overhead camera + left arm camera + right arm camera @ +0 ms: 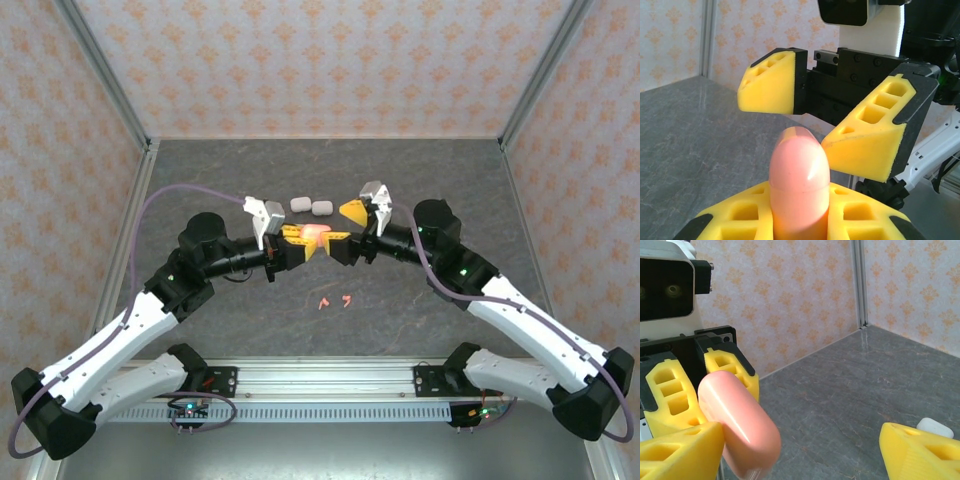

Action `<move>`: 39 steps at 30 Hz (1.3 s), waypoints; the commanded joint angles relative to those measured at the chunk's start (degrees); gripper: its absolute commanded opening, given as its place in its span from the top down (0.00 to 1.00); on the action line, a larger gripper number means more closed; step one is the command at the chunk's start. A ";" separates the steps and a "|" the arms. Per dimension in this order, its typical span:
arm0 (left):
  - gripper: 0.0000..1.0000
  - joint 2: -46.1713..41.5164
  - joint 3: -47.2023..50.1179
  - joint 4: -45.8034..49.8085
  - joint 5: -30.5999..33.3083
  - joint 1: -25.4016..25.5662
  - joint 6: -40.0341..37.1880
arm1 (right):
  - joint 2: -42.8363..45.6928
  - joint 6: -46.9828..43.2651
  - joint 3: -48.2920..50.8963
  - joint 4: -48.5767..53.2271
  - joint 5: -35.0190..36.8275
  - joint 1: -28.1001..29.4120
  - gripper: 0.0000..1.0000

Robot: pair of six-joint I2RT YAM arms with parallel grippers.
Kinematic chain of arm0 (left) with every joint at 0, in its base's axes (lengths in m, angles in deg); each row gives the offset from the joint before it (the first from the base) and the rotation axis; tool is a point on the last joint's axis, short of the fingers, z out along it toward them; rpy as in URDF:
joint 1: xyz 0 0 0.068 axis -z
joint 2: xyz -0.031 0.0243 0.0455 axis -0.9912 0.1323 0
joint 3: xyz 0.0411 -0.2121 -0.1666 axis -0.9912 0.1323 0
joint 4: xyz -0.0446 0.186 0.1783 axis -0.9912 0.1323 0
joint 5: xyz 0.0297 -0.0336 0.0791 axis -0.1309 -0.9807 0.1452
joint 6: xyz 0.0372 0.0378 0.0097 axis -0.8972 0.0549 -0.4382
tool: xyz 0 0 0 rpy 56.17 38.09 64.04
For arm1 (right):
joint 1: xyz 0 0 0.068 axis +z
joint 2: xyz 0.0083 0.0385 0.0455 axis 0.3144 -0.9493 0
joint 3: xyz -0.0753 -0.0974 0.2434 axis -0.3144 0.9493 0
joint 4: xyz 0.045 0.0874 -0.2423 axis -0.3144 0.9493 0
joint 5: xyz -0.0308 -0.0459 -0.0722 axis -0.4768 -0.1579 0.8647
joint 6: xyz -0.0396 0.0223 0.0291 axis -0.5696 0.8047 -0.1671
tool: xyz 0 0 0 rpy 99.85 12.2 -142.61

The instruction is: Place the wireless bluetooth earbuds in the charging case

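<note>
Left fingers [735, 220] pinch the pink case [799, 180]; right fingers [875, 142] are spread either side of its top. Two pink earbuds [347, 299] lie on the worktop [200, 180], nearer the bases.

Case [316, 236] in left end effector [303, 244]; earbuds [346, 299] before it, other cases [301, 204] behind.

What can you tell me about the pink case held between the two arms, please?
The pink case is a smooth, glossy, coral-pink capsule that looks like plastic. It has rounded ends and a fine seam around it, and it appears closed. The left gripper is shut on one end and holds it up off the table. The free end points into the open right gripper; I cannot tell whether that gripper touches it.
</note>
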 commanded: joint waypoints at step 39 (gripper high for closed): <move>0.96 -12.77 2.75 10.57 6.48 1.54 -7.93 | -8.78 14.27 9.47 9.62 -2.05 -3.40 0.45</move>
